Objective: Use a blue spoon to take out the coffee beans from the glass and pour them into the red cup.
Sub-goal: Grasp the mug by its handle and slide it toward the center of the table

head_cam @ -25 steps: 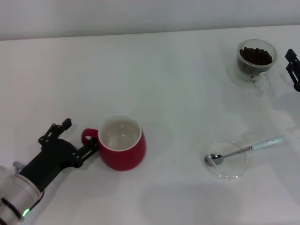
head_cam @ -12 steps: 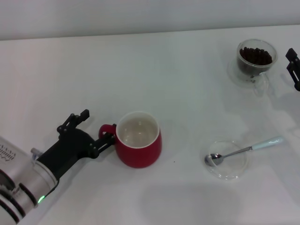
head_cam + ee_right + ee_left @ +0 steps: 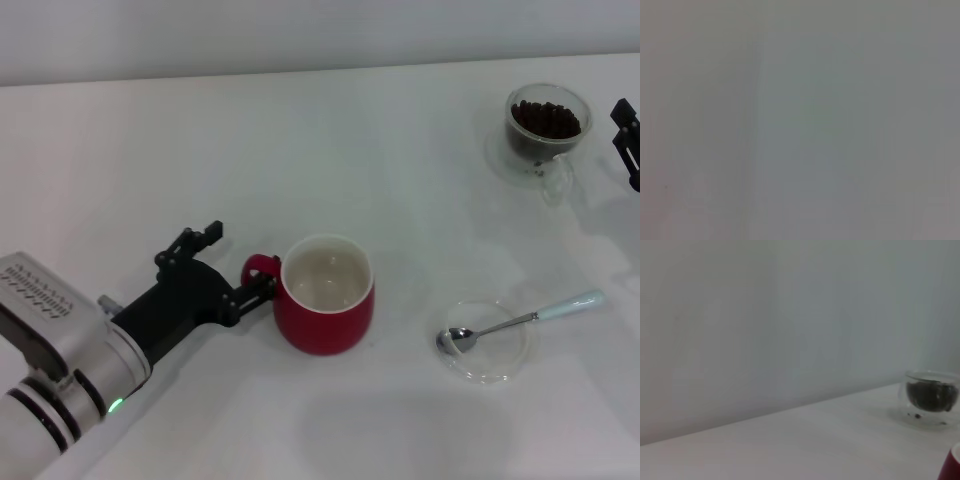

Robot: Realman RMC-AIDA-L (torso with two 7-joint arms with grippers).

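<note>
Left pincer (image 3: pixel 243 266): lying low over the counter (image 3: pixel 330 150) at the front left, its two fingers spread, one finger touching the handle of the red cup (image 3: pixel 327 296); whether it is truly gripping the handle cannot be told.
Right pincer (image 3: pixel 628 140): showing only at the right edge of the head view, just beside the glass (image 3: pixel 545 130); how far it is open cannot be told.
Red cup: standing upright near the middle front of the counter, handle pointing toward the left pincer, cream inside showing; a sliver of its red wall (image 3: pixel 951 467) is showing in the left wrist view.
Blue spoon (image 3: pixel 524 320): lying with its metal bowl inside a shallow clear dish (image 3: pixel 485 345), its pale handle reaching out over the rim toward the right; well apart from the red cup.
Glass: standing at the far right of the counter, side handle facing the front.
Coffee beans (image 3: pixel 546 119): sitting as a dark heap inside the glass; also seen in the left wrist view (image 3: pixel 931 396).
Right wrist view: showing only a flat grey field.
</note>
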